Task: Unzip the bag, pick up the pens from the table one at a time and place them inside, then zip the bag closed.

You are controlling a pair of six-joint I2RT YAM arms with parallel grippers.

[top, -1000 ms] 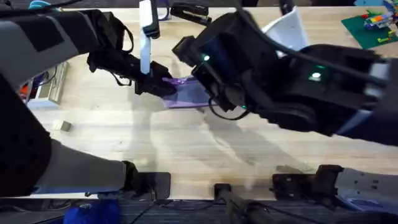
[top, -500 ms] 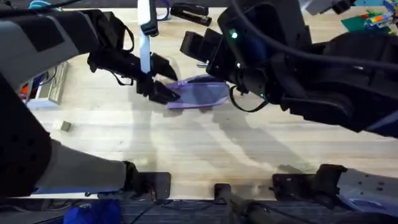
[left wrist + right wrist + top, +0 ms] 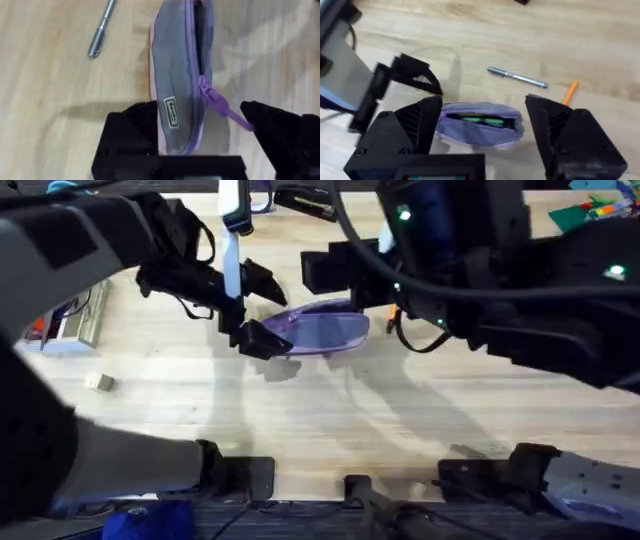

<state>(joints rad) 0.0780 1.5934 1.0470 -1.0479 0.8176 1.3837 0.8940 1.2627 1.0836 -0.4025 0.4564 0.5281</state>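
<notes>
Lavender bag [image 3: 479, 124] partly unzipped, silver pen [image 3: 516, 77], orange pen [image 3: 569, 92] on table [image 3: 600, 45]

We note black stapler [image 3: 305, 200] at far edge of bench. We see green plate with colourful toy bricks [image 3: 590, 212] at far right corner. Small pale block [image 3: 98, 382] lies alone near left side. Flat box-like item [image 3: 72, 320] sits at left edge, details unclear.
</notes>
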